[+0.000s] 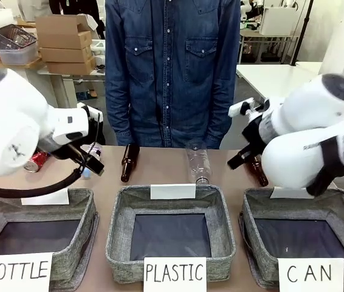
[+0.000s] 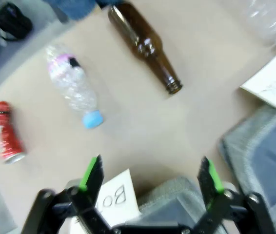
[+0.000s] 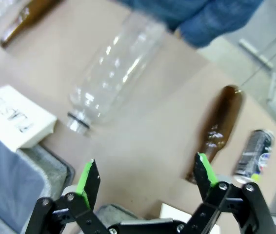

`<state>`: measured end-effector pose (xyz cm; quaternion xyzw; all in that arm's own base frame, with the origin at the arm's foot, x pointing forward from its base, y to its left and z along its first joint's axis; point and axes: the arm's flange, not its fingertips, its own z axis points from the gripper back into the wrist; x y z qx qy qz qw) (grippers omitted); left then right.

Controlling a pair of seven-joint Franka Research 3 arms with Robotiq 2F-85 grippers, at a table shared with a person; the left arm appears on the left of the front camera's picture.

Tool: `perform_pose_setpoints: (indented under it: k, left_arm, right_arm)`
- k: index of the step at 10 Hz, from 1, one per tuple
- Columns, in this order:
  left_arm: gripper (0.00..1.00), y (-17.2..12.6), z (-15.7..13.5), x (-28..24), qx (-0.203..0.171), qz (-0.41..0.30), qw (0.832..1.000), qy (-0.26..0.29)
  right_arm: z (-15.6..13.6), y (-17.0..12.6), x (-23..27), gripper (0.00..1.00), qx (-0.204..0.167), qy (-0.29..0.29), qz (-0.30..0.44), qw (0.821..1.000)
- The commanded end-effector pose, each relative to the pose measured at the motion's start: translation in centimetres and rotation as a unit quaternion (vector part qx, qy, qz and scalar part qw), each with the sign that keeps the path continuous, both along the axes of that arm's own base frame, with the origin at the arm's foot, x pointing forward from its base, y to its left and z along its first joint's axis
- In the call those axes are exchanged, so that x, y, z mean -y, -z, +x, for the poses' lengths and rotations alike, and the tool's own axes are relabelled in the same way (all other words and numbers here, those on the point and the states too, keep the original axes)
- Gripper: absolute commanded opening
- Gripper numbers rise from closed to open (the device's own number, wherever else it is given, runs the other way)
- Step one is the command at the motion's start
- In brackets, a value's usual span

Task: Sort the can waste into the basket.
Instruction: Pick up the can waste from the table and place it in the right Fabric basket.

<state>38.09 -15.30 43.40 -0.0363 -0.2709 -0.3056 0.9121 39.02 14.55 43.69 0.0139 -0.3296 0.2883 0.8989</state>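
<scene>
Approach rather than grasp is my reading of the step: both cans lie on the tan table (image 1: 160, 167), and I can see nothing inside the CAN basket (image 1: 342, 204).

Front view: that basket sits at my right front. It is square, with soft grey woven walls, a dark lining and a white sign. The red can (image 1: 36, 161) lies on its side at the far left, half hidden behind my left arm (image 1: 14, 121).

Left wrist view: my left gripper (image 2: 150, 171) is spread wide with nothing between its green pads, hanging over the rim of the BOTTLE basket (image 2: 177, 190). The red can is well apart from it, a small dented cylinder with a silver end. Nearer lie a crumpled plastic bottle (image 2: 72, 87) with a blue cap and a brown glass bottle (image 2: 145, 46).

Right wrist view: my right gripper (image 3: 145, 173) is likewise spread and empty. The dark can (image 3: 252, 153) lies just beside a second brown glass bottle (image 3: 221, 126), on its far side. An uncapped clear plastic bottle (image 3: 113, 73) lies farther off.

I judge the dark can the handier first pick, being on the CAN basket's side. The next move calls for straddling its round, slick body without nudging the glass beside it.
</scene>
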Motion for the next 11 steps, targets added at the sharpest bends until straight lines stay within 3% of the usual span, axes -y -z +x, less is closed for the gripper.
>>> perform_pose_setpoints:
  k: [1, 2, 3, 4, 5, 6, 7, 8, 9, 10, 11]
  left_arm:
    - [1.00, -6.1, -9.9, -5.1, 0.065, -0.051, 0.996, 0.028]
    - [1.00, -6.7, -11.0, -5.6, 0.098, -0.063, 0.993, 0.002]
    - [1.00, -5.0, -2.0, -0.8, 0.028, -0.018, 0.999, 0.007]
    - [1.00, -5.0, -2.0, -0.8, 0.028, -0.018, 0.999, 0.007]
    - [1.00, -10.6, -5.3, -2.5, 0.070, -0.041, 0.997, 0.007]
    - [1.00, -9.9, -4.1, -2.1, -0.033, -0.049, 0.995, 0.083]
    - [1.00, -9.9, -3.2, -3.2, -0.108, -0.103, 0.985, 0.089]
    - [1.00, -10.2, -2.5, -5.2, -0.160, -0.208, 0.960, 0.097]
    - [1.00, -10.0, -1.8, -7.4, -0.214, -0.266, 0.938, 0.059]
    - [1.00, -9.3, -1.2, -10.4, -0.240, -0.353, 0.904, 0.026]
    - [1.00, -8.6, -1.1, -12.8, -0.222, -0.437, 0.871, 0.024]
  right_arm:
    - [-8.5, -4.7, 5.0, 1.00, 0.050, 0.011, 0.037, 0.998]
    - [-10.0, -5.3, 5.4, 1.00, 0.075, 0.011, 0.030, 0.997]
    - [-1.0, -4.1, 1.5, 1.00, 0.029, 0.011, 0.017, 0.999]
    - [-1.0, -4.1, 1.5, 1.00, 0.029, 0.011, 0.017, 0.999]
    - [-3.4, -8.7, 3.1, 1.00, 0.060, 0.016, 0.033, 0.998]
    - [-3.4, -9.2, 3.6, 1.00, -0.012, 0.010, 0.081, 0.997]
    - [-3.7, -10.1, 4.9, 1.00, -0.105, -0.018, 0.173, 0.979]
    - [-3.7, -10.8, 7.6, 1.00, -0.207, -0.077, 0.274, 0.936]
    - [-3.1, -10.8, 10.6, 1.00, -0.271, -0.068, 0.361, 0.890]
    - [-2.9, -10.1, 13.6, 1.00, -0.280, -0.080, 0.450, 0.844]
    - [-3.1, -9.2, 15.3, 1.00, -0.272, -0.061, 0.491, 0.825]
